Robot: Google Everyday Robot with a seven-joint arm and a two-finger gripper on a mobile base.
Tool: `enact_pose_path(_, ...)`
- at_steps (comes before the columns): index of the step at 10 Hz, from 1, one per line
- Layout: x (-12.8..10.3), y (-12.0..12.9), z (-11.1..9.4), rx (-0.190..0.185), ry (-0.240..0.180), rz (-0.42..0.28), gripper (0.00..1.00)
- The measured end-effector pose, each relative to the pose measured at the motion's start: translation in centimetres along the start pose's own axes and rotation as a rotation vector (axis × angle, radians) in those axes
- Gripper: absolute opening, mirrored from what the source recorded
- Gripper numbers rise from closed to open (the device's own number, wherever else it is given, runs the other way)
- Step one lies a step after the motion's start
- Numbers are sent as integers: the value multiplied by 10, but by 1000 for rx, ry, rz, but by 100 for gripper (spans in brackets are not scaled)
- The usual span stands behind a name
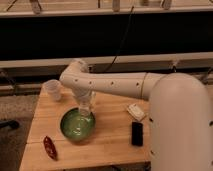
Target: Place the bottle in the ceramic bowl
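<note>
The green ceramic bowl [77, 125] sits on the wooden table [110, 142], left of centre. My gripper [84, 105] hangs from the white arm just over the bowl's far right rim. It is shut on the small pale bottle [85, 110], which is upright with its lower end above the bowl's inside edge. Most of the bottle's top is hidden by the gripper.
A translucent plastic cup [53, 89] stands at the table's back left. A flat white gadget [135, 111] and a black rectangular device [137, 133] lie to the right. A red object [49, 147] lies near the front left edge. A railing runs behind the table.
</note>
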Motion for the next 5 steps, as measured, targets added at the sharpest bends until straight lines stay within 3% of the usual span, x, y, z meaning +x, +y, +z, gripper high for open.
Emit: enact_pose_path(5,-23,-4,-1,14,-4,-58,0)
